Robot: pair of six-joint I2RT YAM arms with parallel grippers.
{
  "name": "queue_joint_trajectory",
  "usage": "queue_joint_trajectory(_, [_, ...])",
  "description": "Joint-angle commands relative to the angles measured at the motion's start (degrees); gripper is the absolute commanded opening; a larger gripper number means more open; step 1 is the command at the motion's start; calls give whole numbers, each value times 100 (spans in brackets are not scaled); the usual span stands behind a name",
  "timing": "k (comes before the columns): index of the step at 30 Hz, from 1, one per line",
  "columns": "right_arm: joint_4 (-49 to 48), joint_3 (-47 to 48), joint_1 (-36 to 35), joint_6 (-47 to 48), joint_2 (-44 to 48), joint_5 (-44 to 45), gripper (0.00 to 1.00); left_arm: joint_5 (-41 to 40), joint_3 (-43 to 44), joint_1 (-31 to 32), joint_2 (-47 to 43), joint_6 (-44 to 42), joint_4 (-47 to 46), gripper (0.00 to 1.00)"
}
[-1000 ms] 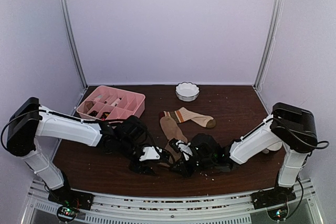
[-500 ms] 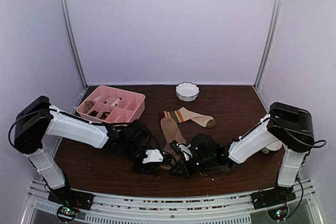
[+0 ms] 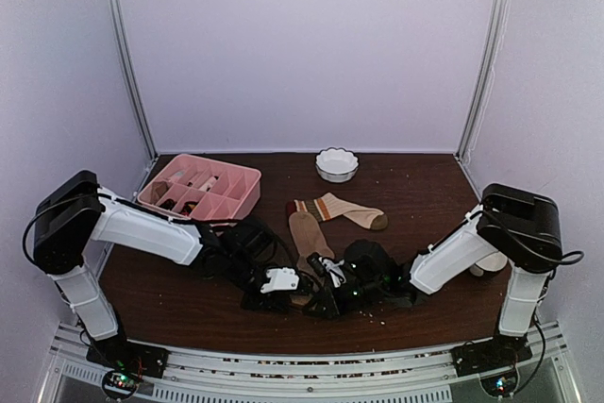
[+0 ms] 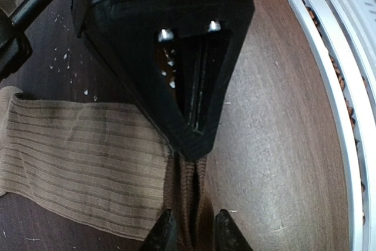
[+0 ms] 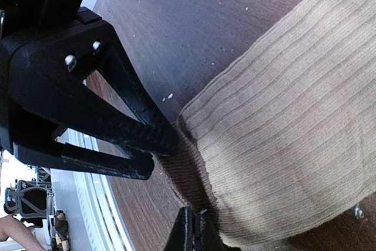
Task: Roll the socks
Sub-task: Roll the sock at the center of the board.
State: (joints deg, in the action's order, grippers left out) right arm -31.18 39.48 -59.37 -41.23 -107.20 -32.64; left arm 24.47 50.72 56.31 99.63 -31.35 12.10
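Observation:
The tan-brown ribbed sock (image 3: 302, 231) lies lengthwise in the middle of the table. Its near end is bunched between both grippers. My left gripper (image 3: 291, 297) is still partly open around a fold of that end, which shows between its fingers in the left wrist view (image 4: 192, 236). My right gripper (image 3: 319, 303) faces it and pinches the same bunched edge (image 5: 194, 230), its tips almost together. The sock's flat part spreads to the left (image 4: 82, 157) and upper right (image 5: 288, 121). The beige sock with the striped cuff and dark toe (image 3: 347, 209) lies flat behind, untouched.
A pink compartment tray (image 3: 243, 179) stands at the back left. A white scalloped bowl (image 3: 337, 165) stands at the back middle. The white rail of the table's near edge (image 4: 346, 116) is close beside the grippers. Small crumbs dot the wood.
The left arm has reached a little further right, and both grippers have drawn closer together at the tan sock's near end. The striped sock has not moved.

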Motion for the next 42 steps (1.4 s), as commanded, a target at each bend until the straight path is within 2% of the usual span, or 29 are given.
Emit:
queue_joint_trajectory(1, [-81, 0, 16, -124, -99, -32, 0, 219, 227, 3, 145, 227, 75, 24])
queue_joint_trajectory(2, [-101, -6, 17, -142, -99, -34, 0, 230, 245, -2, 163, 244, 99, 23])
queue_joint_trajectory(5, [-254, -68, 16, -202, -89, -12, 0, 235, 358, -34, 294, 342, 223, 9])
queue_joint_trajectory(7, [-469, -196, 20, -229, -25, 62, 8, 252, 524, -104, 405, 426, 427, 0])
queue_joint_trajectory(11, [-920, -568, 18, -176, 194, 370, 18, 495, 871, -420, 633, 629, 890, 0])
queue_joint_trajectory(16, [-1523, -1093, -10, -9, 556, 870, 26, 1049, 1157, -715, 881, 947, 1375, 0])
queue_joint_trajectory(20, [-2063, -1703, -158, 379, 1007, 1608, 32, 1364, 1280, -745, 1060, 1000, 1699, 0])
queue_joint_trajectory(23, [-1874, -2033, -505, 1051, 1551, 2587, 37, 1584, 1503, -753, 1289, 1000, 2041, 0])
queue_joint_trajectory(24, [-1665, -2089, -704, 1380, 1844, 3006, 45, 1663, 1568, -753, 1343, 1018, 2158, 0])
queue_joint_trajectory(25, [-1313, -2066, -909, 1728, 2069, 3483, 50, 1727, 1614, -754, 1381, 1044, 2238, 0])
queue_joint_trajectory(27, [-533, -1865, -1365, 2329, 2392, 4431, 54, 1813, 1671, -754, 1408, 1130, 2344, 0])
queue_joint_trajectory(28, [-102, -1757, -1546, 2575, 2478, 4812, 62, 1828, 1696, -749, 1403, 1184, 2381, 0])
queue_joint_trajectory(30, [358, -1581, -1859, 2838, 2586, 5691, 95, 1831, 1748, -743, 1430, 1291, 2437, 0])
queue_joint_trajectory(31, [517, -1526, -2009, 2873, 2625, 6135, 100, 1819, 1787, -744, 1460, 1354, 2471, 0])
queue_joint_trajectory(33, [721, -1497, -2174, 2672, 2703, 7017, 100, 1816, 1874, -744, 1556, 1489, 2532, 0])
queue_joint_trajectory(35, [1211, -1369, -2229, 2037, 2702, 8097, 100, 1922, 1958, -743, 1656, 1624, 2602, 0])
queue_joint_trajectory(36, [1512, -1301, -2238, 1716, 2718, 8159, 100, 1985, 1979, -737, 1690, 1686, 2614, 0])
queue_joint_trajectory(37, [1271, -1457, -2250, 1711, 2748, 7978, 100, 2039, 2001, -734, 1731, 1759, 2617, 0])
queue_joint_trajectory(40, [-78, -1975, -2253, 2472, 2692, 6576, 100, 2036, 2112, -727, 1856, 1889, 2663, 0])
queue_joint_trajectory(42, [489, -1513, -2263, 2573, 2363, 6233, 100, 2010, 2204, -732, 1945, 1946, 2715, 0])
